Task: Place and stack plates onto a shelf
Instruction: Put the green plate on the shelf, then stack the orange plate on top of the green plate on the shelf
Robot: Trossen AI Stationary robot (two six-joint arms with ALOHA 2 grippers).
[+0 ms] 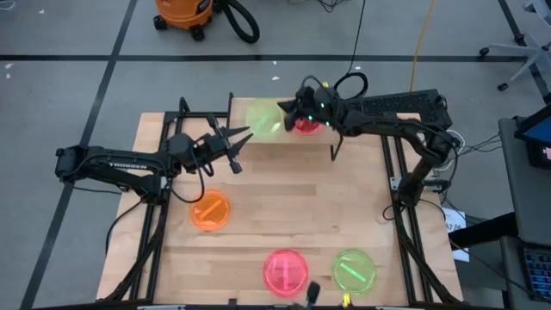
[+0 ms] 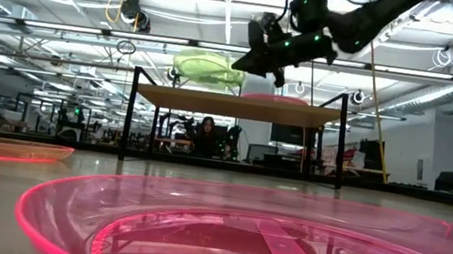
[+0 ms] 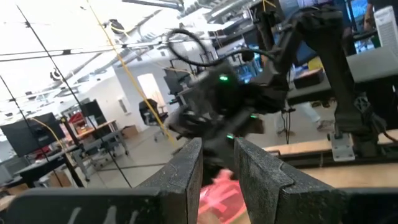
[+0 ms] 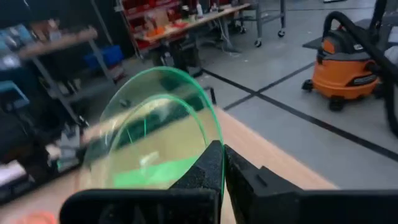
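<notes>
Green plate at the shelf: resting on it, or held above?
Held above: the right gripper pinches the green plate over the shelf.

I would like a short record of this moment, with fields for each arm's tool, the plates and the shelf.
right tool: shut on the rim of the green plate, holding it in the air over the shelf
left tool: fingers apart, empty, near the shelf's left end
on the shelf: a pink plate
on the table: an orange plate, a second pink plate, a second green plate
</notes>
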